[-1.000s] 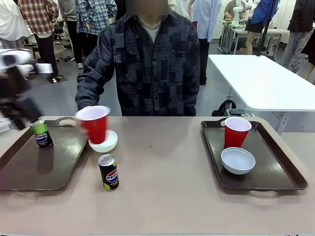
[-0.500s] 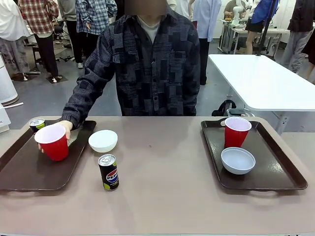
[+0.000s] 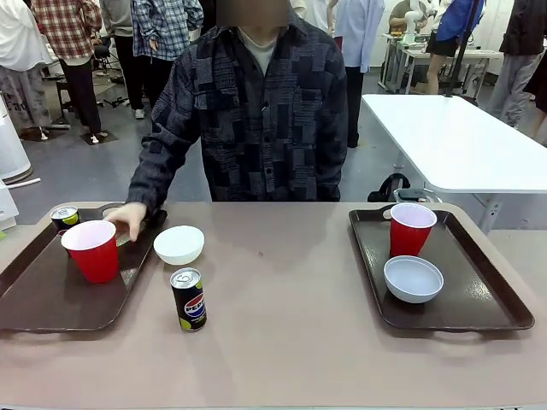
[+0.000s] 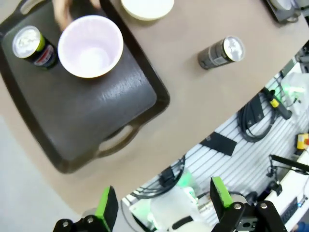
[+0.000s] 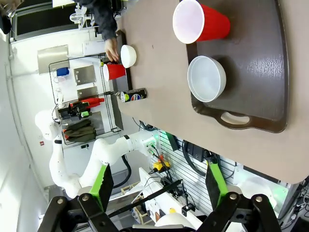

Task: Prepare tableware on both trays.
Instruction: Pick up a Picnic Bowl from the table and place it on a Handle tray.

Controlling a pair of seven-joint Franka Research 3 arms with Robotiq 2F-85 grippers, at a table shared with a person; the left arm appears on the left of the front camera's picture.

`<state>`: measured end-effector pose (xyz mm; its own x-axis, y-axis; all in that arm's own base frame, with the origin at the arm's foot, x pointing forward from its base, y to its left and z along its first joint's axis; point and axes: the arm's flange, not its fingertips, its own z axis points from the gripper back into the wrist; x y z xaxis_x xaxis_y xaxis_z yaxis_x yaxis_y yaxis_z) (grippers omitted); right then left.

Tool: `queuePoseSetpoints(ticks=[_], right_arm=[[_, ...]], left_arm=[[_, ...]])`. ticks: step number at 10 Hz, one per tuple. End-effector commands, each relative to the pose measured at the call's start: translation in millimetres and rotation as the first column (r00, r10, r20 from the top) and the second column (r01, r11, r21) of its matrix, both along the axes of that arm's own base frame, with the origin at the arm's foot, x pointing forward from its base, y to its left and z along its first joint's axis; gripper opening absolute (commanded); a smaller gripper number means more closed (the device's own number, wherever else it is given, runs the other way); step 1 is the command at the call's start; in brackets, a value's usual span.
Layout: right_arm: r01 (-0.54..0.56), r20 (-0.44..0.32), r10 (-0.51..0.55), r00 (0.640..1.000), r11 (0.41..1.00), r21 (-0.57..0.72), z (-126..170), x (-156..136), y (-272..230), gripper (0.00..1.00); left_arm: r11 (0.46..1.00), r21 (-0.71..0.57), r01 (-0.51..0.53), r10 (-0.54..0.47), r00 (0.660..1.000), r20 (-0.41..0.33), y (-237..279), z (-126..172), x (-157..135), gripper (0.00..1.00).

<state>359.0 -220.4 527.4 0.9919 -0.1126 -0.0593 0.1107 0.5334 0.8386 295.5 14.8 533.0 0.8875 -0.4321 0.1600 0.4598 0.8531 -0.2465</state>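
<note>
Looking at the front view, I see two dark brown trays on the bench. On the left tray [image 3: 51, 307] stand a red cup [image 3: 92, 250] and a Pepsi can [image 3: 64, 218]. The person's hand [image 3: 128, 218] rests at its far rim, just beside the cup. A white bowl [image 3: 179, 244] sits on the bare bench just beside that tray, and a second can [image 3: 188, 299] stands upright nearer me. The right tray [image 3: 504, 299] holds a second red cup [image 3: 410, 229] and a second bowl [image 3: 413, 278].

Colleague: And the left wrist view?

Me: My left tool [image 4: 163, 203] hangs high by the bench's near edge, below the left tray's handle. Its fingers are spread wide and hold nothing.

Colleague: The right wrist view?

Me: My right tool [image 5: 158, 181] is likewise spread and empty, high off the bench's near edge.

Colleague: What could go wrong?

Me: I judge the white bowl and second can are not yet placed. Reaching for the bowl brings my arm near the person's hand, so a collision is the chief risk. The slim can could topple if one finger touches it first. The bowl could also catch on the tray's raised rim.
</note>
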Motion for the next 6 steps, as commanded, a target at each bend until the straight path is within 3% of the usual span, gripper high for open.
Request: queuePoseSetpoints(ticks=[1,6], right_arm=[[0.0,0.004,0.0,1.0,1.0,0.006,0,0,0,1.0],[0.0,0.004,0.0,1.0,1.0,0.006,0,0,0,1.0]], left_arm=[[0.998,0.046,-0.033,0.032,0.999,0.025,-16,-1,12,1.0],[0.958,0.258,-0.127,0.101,0.988,0.112,-95,-27,84,1.0]])
